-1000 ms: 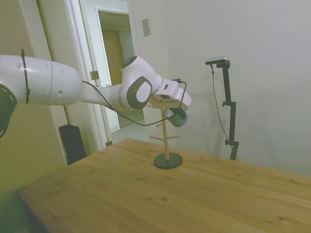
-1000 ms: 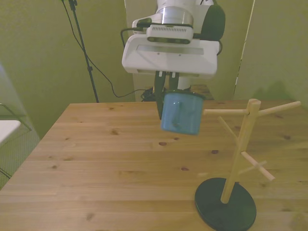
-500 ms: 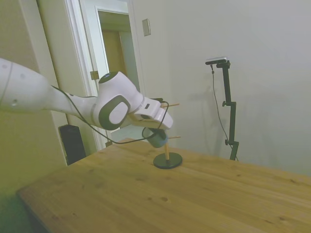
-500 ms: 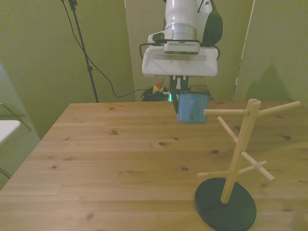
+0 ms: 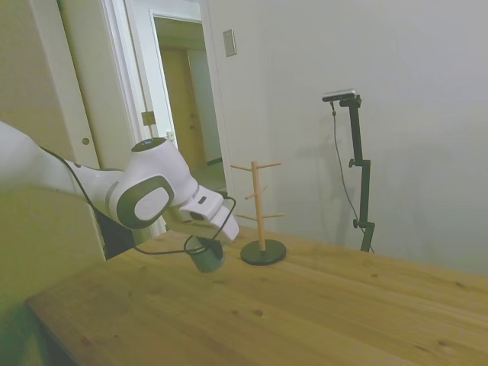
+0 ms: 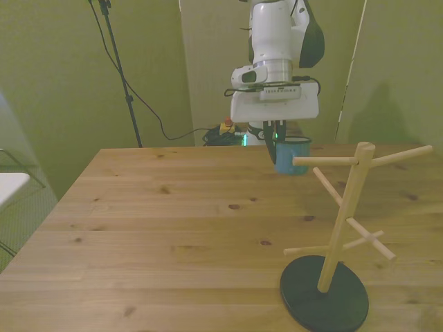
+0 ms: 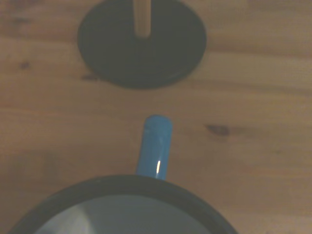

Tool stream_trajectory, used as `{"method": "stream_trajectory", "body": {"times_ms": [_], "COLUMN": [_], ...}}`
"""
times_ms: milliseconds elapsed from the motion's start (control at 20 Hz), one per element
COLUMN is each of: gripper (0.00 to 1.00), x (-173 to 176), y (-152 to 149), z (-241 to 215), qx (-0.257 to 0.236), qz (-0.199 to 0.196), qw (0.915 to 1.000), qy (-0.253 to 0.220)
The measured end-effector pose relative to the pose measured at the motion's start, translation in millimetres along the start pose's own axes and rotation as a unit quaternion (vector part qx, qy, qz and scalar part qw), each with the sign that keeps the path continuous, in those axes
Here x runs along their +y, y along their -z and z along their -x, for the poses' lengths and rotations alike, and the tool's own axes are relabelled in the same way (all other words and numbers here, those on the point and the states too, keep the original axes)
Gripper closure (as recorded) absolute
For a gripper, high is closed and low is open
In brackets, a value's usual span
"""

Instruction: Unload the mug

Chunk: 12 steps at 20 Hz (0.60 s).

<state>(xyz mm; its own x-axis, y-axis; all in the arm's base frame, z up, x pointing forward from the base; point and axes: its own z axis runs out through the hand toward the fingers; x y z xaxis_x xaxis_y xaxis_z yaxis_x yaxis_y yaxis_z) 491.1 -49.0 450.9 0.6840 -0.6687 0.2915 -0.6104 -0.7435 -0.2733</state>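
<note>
Your gripper (image 6: 277, 146) is closed on the mug (image 6: 291, 155), pinching its rim from above, so the light-blue cup hangs upright beneath the white hand. In the side view you see the mug (image 5: 206, 255) low over the wooden table (image 5: 305, 305), just short of the mug tree (image 5: 259, 210); whether its bottom is touching the wood is hard to tell from either angle. Taking the mug tree (image 6: 342, 235) as your landmark, the mug sits clear of every peg, on the robot's side of the stand and apart from its dark round base (image 6: 324, 295). From the wrist camera you look down into the white inside of the mug (image 7: 122, 209), its dark rim showing, and its blue handle (image 7: 155, 146) points toward the tree's base (image 7: 141, 44) with bare table (image 7: 253, 97) between them. All the pegs are bare.
</note>
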Motion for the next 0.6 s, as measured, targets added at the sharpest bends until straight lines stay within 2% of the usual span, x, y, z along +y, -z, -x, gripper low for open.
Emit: {"method": "stream_trajectory", "body": {"times_ms": [250, 600], "gripper": [1.0, 1.0], "x": [13.3, 27.7], "y": [-35.1, -65.6], "z": [24.0, 23.2], "qx": [-0.042, -0.076], "qz": [0.033, 0.068], "qw": [0.9985, 0.9947], "qy": [0.005, -0.013]}}
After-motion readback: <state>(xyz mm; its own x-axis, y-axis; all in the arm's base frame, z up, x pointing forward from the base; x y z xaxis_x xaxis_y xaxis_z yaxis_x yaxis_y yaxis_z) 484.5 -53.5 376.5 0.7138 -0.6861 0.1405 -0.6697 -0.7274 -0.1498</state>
